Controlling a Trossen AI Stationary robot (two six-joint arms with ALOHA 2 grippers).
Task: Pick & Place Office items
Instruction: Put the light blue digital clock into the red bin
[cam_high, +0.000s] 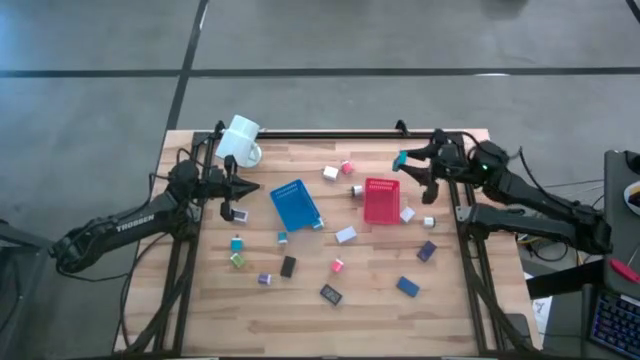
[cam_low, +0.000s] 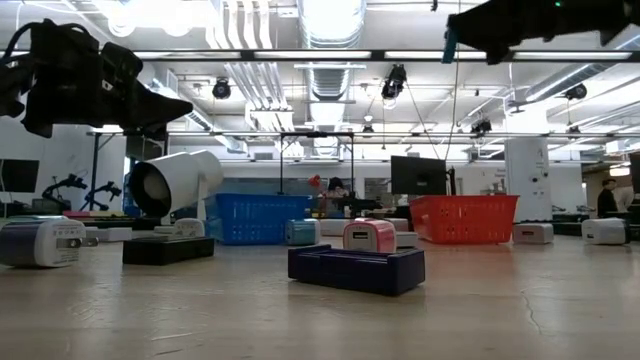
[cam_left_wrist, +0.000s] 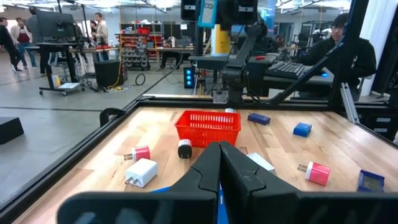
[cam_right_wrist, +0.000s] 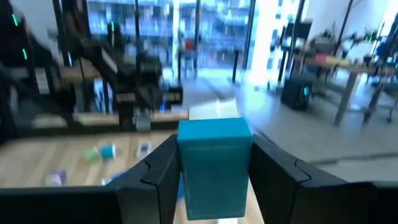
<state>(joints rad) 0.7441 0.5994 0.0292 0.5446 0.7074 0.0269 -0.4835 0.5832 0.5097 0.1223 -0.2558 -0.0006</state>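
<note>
Small blocks, the office items, lie scattered on the wooden table (cam_high: 330, 320): a white one (cam_high: 346, 234), a pink one (cam_high: 338, 265), a black one (cam_high: 288, 266), a blue one (cam_high: 407, 286). My right gripper (cam_high: 404, 162) hangs high at the far right, just beyond the red tray (cam_high: 381, 199), shut on a teal block (cam_right_wrist: 214, 165). My left gripper (cam_high: 250, 187) is shut with nothing in it, held level above the table left of the blue tray (cam_high: 295, 204). My right gripper pinches the teal block by two opposite sides (cam_right_wrist: 184, 168) between its two fingers (cam_right_wrist: 273, 171). The fingers lie level and point toward the table's left. The block is lifted well clear of the table, and its end face (cam_right_wrist: 214, 134) shows beyond the fingertips.
A white mug (cam_high: 240, 140) lies on its side at the far left corner. A black frame rail (cam_high: 330, 134) runs along the far edge. People and desks show in the room beyond the table.
</note>
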